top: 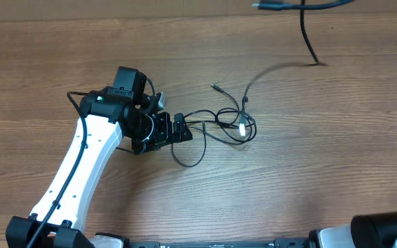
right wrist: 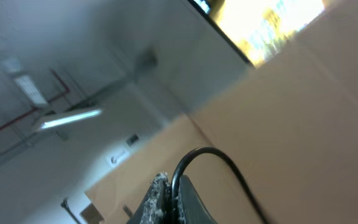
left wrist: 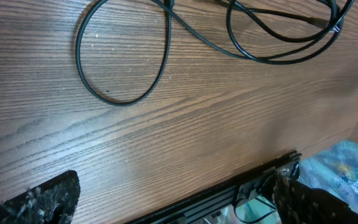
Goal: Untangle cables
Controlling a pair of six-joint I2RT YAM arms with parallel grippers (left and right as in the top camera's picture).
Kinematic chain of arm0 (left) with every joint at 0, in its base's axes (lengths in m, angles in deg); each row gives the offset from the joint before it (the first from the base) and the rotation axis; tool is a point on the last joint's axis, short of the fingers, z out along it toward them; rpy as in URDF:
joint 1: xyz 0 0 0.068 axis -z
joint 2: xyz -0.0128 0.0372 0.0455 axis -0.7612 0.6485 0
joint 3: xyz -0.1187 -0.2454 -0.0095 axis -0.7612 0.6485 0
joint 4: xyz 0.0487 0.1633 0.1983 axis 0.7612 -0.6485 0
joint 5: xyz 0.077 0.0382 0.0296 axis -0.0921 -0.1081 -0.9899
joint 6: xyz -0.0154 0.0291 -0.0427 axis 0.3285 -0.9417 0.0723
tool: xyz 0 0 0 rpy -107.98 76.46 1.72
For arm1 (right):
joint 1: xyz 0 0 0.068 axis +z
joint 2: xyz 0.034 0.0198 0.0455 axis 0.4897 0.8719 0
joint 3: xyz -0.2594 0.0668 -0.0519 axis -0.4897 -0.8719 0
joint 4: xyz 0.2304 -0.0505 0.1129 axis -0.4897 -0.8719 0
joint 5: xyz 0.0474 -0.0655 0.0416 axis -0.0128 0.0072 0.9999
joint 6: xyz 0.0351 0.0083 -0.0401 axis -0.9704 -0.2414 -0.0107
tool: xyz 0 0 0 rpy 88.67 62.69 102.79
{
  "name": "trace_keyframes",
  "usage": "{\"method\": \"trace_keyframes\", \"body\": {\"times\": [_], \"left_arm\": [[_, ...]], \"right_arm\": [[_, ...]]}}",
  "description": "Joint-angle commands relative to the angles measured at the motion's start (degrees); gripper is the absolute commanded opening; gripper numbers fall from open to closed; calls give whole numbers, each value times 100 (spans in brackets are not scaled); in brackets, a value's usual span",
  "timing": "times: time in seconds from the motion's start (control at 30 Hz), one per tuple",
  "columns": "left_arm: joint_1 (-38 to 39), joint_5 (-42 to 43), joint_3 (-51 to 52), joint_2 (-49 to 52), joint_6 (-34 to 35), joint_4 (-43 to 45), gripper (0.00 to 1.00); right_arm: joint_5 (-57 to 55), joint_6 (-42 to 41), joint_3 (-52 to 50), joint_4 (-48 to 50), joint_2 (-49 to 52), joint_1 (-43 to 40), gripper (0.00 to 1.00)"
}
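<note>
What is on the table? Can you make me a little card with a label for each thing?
Table: brown wood
Cables: thin and black, looped over each other in a tangle near the middle
Left gripper: open, holding nothing, right beside the left end of the tangle
Right gripper: tilted up toward the ceiling, away from the cables; shut
Untangling: not done yet
</note>
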Motion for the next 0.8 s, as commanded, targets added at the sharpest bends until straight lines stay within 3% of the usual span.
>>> {"method": "trace_keyframes", "body": {"times": [0.0,0.13,0.4,0.6,0.77], "left_arm": [[39,-13,-94,46,31,7,100],[39,-13,-94,46,31,9,100],[39,-13,-94,46,33,26,100],[39,7,-94,46,33,133,100],[39,844,-94,46,-240,350,90]], "right_arm": [[669,-63,-116,251,297,-7,4],[920,-157,-116,1054,431,4,4],[136,-481,-116,2293,442,15,4],[-203,-1152,-116,2441,444,26,4],[535,-1130,-116,2124,448,240,4]]}}
